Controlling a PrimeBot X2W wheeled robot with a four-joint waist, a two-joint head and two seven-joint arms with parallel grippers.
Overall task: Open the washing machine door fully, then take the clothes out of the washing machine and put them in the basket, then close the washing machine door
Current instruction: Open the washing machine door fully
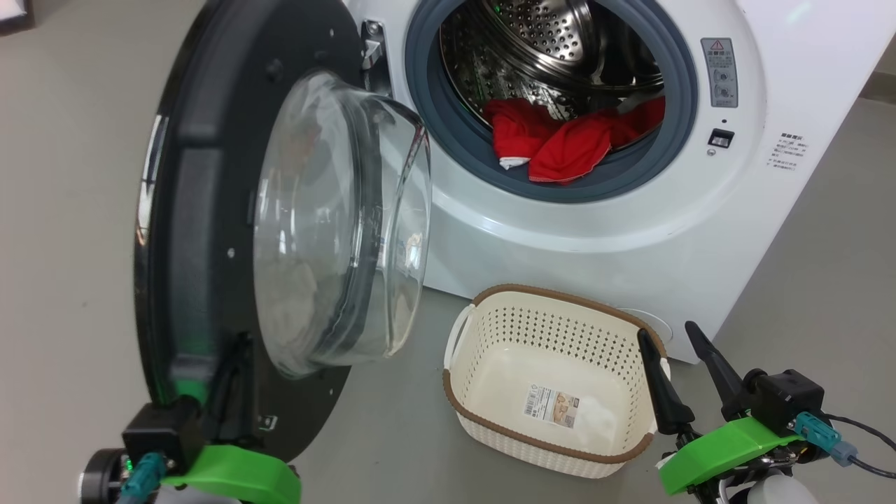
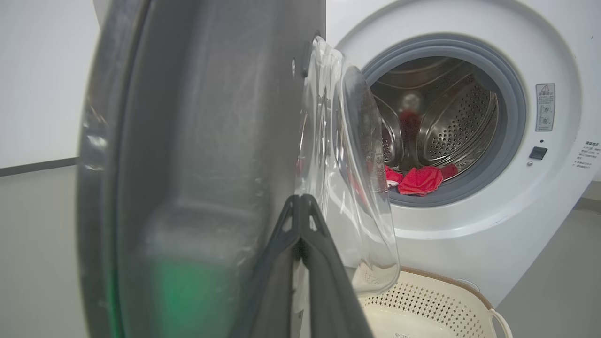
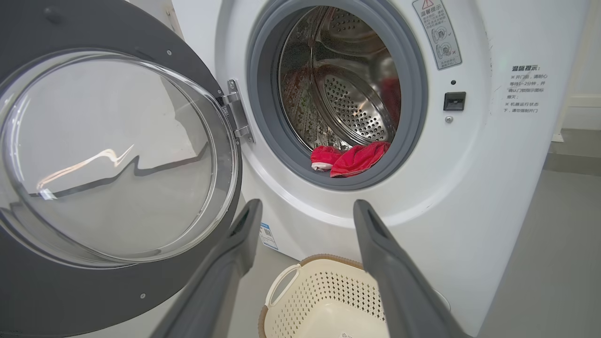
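The washing machine door point(image 1: 203, 210) stands partly swung out to the left, its glass bowl point(image 1: 336, 231) facing the machine. My left gripper point(image 2: 300, 203) is shut with nothing in it, its fingers point(image 1: 234, 378) lying against the low inner side of the door's black rim. The white washing machine point(image 1: 630, 231) shows its steel drum, and the red clothes point(image 1: 560, 140) lie over the grey ring's lower lip, also visible as clothes point(image 3: 350, 159). The cream basket point(image 1: 490, 336) sits empty on the floor in front. My right gripper point(image 1: 667, 332) hangs open at the basket's right rim.
Grey floor point(image 1: 826, 280) spreads to the right of the machine and left of the door. A pale wall point(image 2: 37, 80) with a dark skirting line stands behind the door. A cable point(image 1: 868, 448) trails from my right wrist.
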